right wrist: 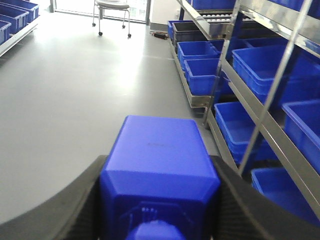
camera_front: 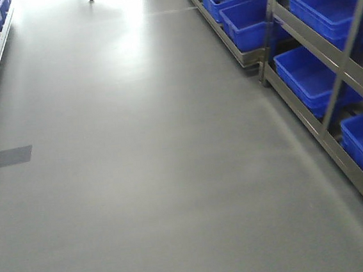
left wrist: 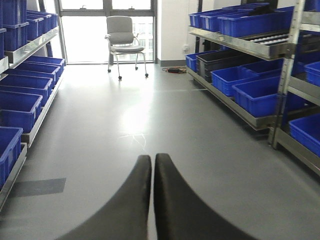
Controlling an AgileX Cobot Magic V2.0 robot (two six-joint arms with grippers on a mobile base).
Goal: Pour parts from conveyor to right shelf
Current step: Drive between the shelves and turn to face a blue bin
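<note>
Aisle layout: grey smooth floor [camera_front: 147, 178] between two shelving runs.
Left edge: grey metal rack [left wrist: 37, 44] with blue plastic open bins [left wrist: 20, 107] on its tiers; dark rectangular floor patch [camera_front: 3, 157] just beside its foot. Right edge: grey metal tiered shelf [camera_front: 345, 56] carrying blue plastic rectangular tubs [camera_front: 247, 20] above and below, one black plastic tub [left wrist: 220, 62] among them. Far end: grey padded office chair [left wrist: 122, 40] before the glazed window wall [left wrist: 85, 32]. Nearest: blue plastic box [right wrist: 160, 150] between the right gripper [right wrist: 157, 172] fingers.

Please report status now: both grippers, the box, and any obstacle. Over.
Left gripper shut, empty. Right gripper shut on blue plastic box, contents not visible. Grey metal shelf rack on right. No obstacle on grey floor ahead.
</note>
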